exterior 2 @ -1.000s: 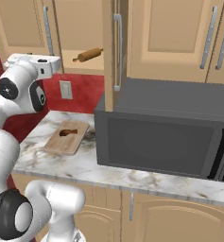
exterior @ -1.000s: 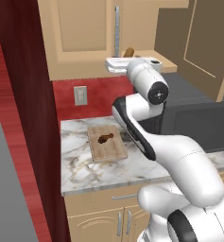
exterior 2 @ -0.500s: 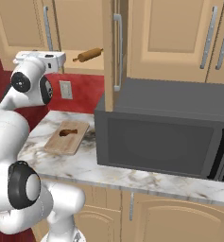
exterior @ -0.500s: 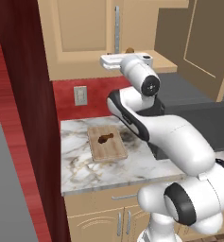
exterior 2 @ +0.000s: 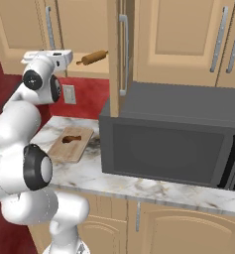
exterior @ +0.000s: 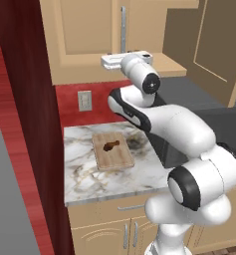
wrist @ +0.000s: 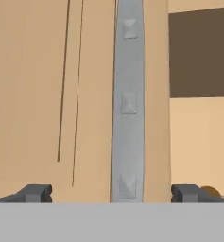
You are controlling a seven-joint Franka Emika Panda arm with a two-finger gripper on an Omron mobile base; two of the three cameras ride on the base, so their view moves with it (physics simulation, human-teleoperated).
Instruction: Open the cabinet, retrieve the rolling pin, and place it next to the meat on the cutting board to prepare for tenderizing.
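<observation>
- Nearest you, the cutting board [exterior: 113, 151] lies flat on the marble counter [exterior: 84, 174], just beside the dark microwave [exterior 2: 173, 144]; on it you see the meat [exterior: 111, 146], near the board's far end.
- Above the cutting board, the cabinet [exterior 2: 89, 30] has its right door [exterior 2: 120, 54] swung out edge-on over the microwave, while its left door [exterior: 84, 30] is closed.
- On the cabinet's bottom shelf you can make out the rolling pin [exterior 2: 92, 58], lying tilted in the open right half.
- The gripper [wrist: 111, 194] is up at the cabinet, well above the cutting board, its fingers [wrist: 35, 193] spread wide and holding nothing.
- In the hand view the left door's silver bar handle [wrist: 128, 99] runs upright between the fingertips, close in front of the gripper; you cannot tell whether either tip touches it.
- The rolling pin lies beyond the gripper, toward the microwave side, apart from the fingers; a brown rounded bit shows by the right fingertip in the hand view.
</observation>
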